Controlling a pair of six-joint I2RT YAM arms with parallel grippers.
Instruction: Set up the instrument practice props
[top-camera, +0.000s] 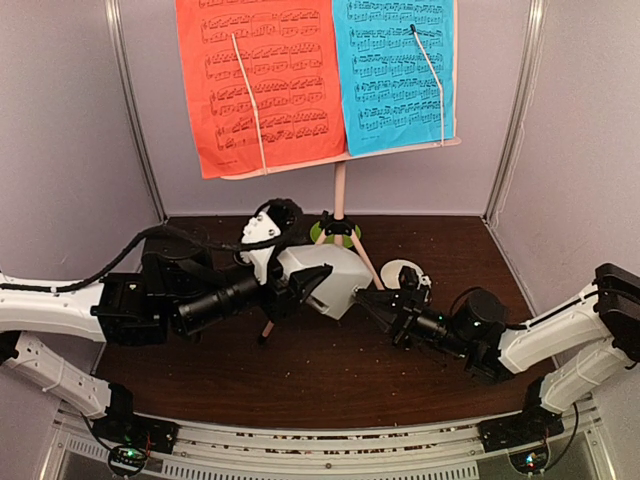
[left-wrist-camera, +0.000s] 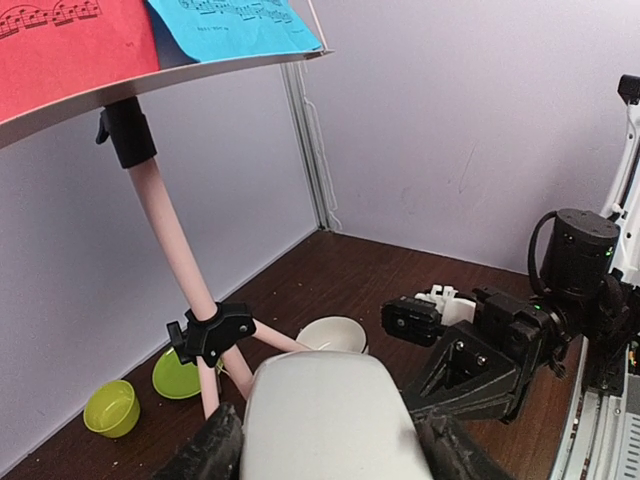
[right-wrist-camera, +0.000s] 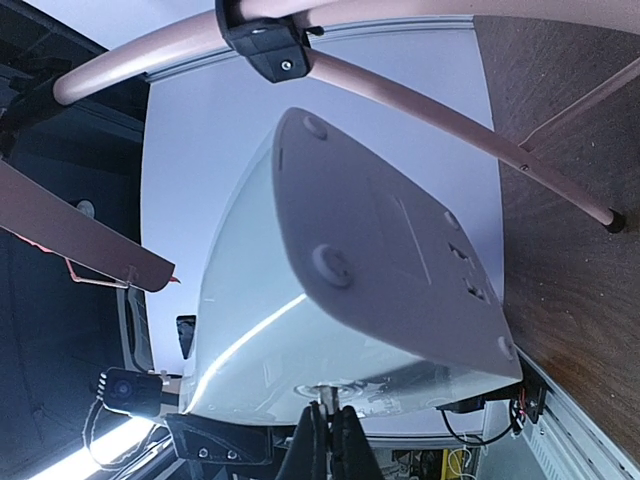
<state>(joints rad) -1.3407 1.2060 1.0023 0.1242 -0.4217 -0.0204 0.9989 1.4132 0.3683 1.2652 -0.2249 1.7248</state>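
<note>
The music stand (top-camera: 340, 190) is upright at the back of the worktop (top-camera: 320, 385) with its legs spread. The red sheet (top-camera: 265, 80) and the blue sheet (top-camera: 395, 70) lie side by side on its desk, each with a thin wire arm across it. That part of the task looks done.

The metronome (top-camera: 330, 275) is not placed yet. The left gripper (left-wrist-camera: 325, 445) clamps it by its two sides, just in front of the stand's legs. It is tipped over, with its flat base facing the right arm, and it seems to be off the worktop rather than resting on it.

The right gripper (right-wrist-camera: 323, 438) has its fingers pressed together, with the tips right at the lower edge of the metronome's body. The wrist view is too close to show whether they pinch some small part of it or only touch it.

What is left, by my reading, is to turn the metronome upright, set it on the worktop near the stand and let go. The white bowl (left-wrist-camera: 333, 333), green bowl (left-wrist-camera: 110, 408) and green plate (left-wrist-camera: 180, 372) by the stand's legs play no part.
</note>
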